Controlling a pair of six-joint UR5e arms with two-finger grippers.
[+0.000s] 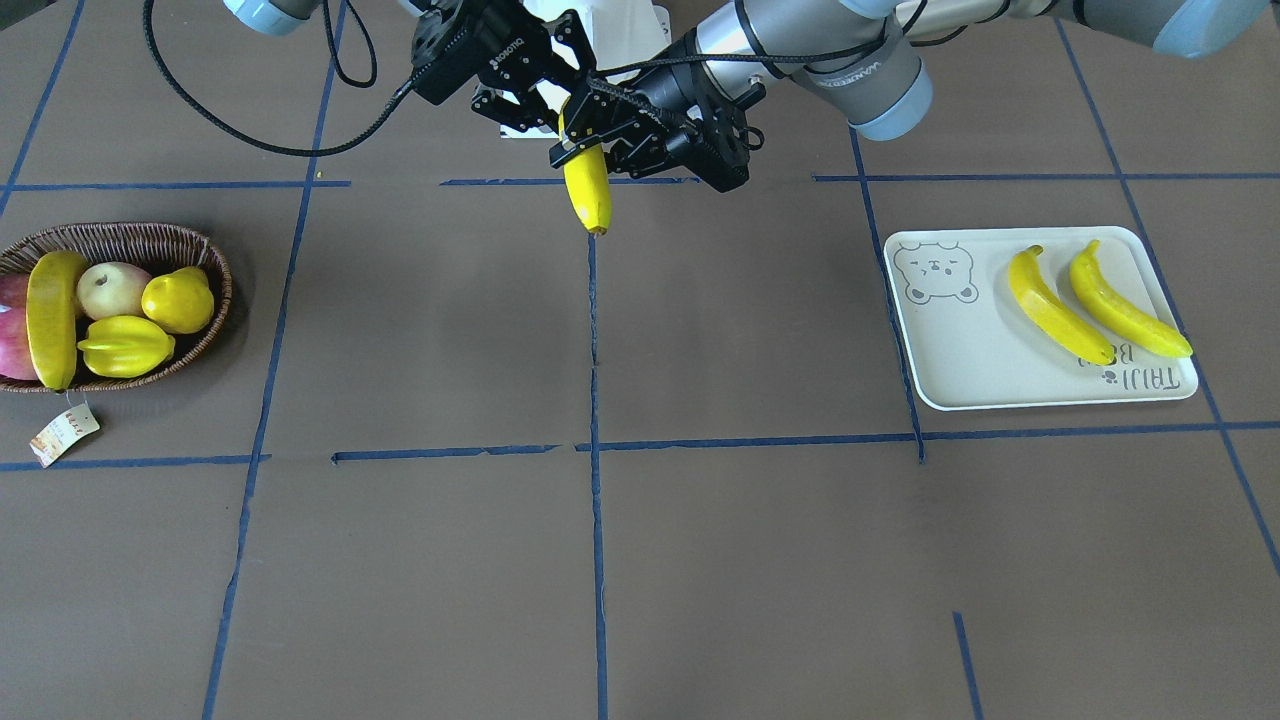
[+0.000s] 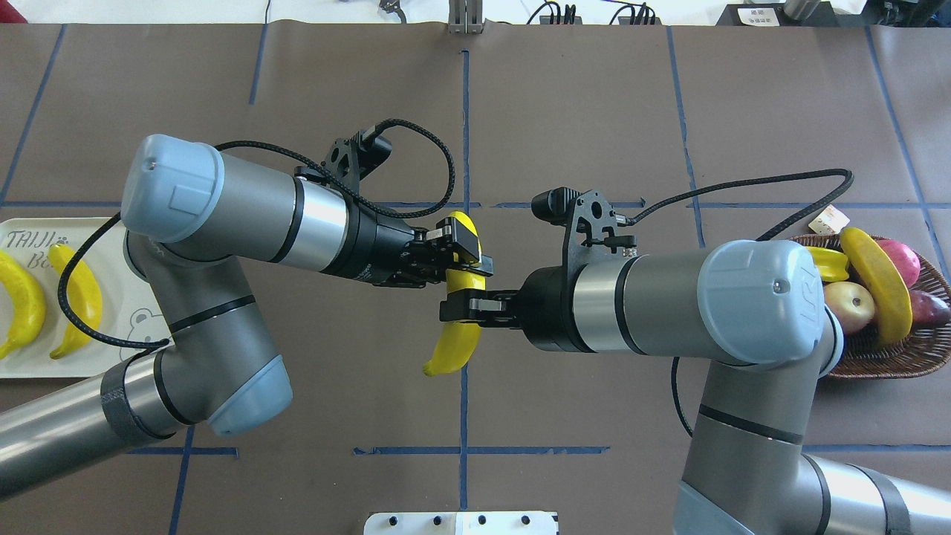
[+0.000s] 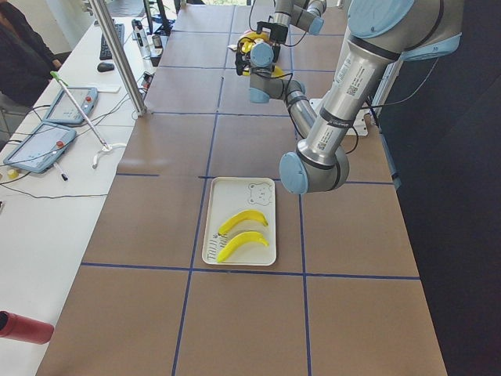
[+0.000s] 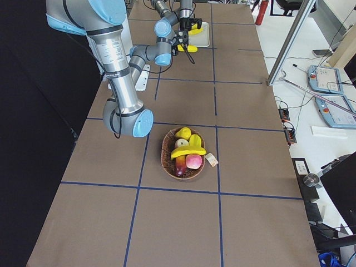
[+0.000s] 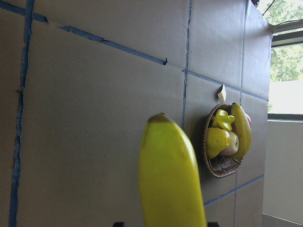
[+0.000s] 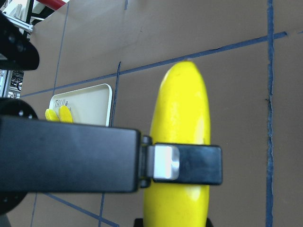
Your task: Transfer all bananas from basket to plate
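Bananas (image 1: 1058, 308), two of them, lie side by side on the plate (image 1: 960, 350). A third banana (image 1: 587, 190) hangs above the counter (image 1: 700, 560), well apart from the plate. The right gripper (image 2: 461, 306) has its jaws closed on the middle of it. The left gripper (image 2: 464, 249) straddles it nearer the dark tip; its jaws are not clamped. The fourth banana (image 1: 52, 320) lies in the basket (image 1: 120, 232), far from the plate.

A ridged starfruit (image 1: 125, 346), a round yellow fruit (image 1: 178, 300), a pale apple (image 1: 112, 289) and a red fruit (image 1: 12, 345) are lying bunched together. Blue tape lines (image 1: 594, 330) are crossing the brown counter (image 1: 750, 560). Two tablets (image 3: 39, 147) are resting on a side table (image 3: 31, 235).
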